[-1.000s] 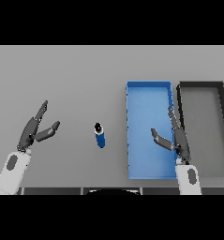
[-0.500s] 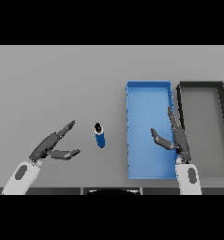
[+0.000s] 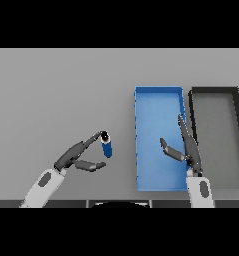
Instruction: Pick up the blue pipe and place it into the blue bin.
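The blue pipe (image 3: 106,145) has not shifted since a moment ago: it stands near the middle of the desk's (image 3: 61,90) front half, a short blue cylinder with a dark top end. What has changed is the left hand (image 3: 77,155), which has swung in from the left; its straight fingers now reach the pipe's top, thumb spread below. Just right of the pipe lies the blue bin (image 3: 159,93), with a dark bin (image 3: 215,91) beside it. The right hand (image 3: 185,148) hovers spread over the blue bin's right side.
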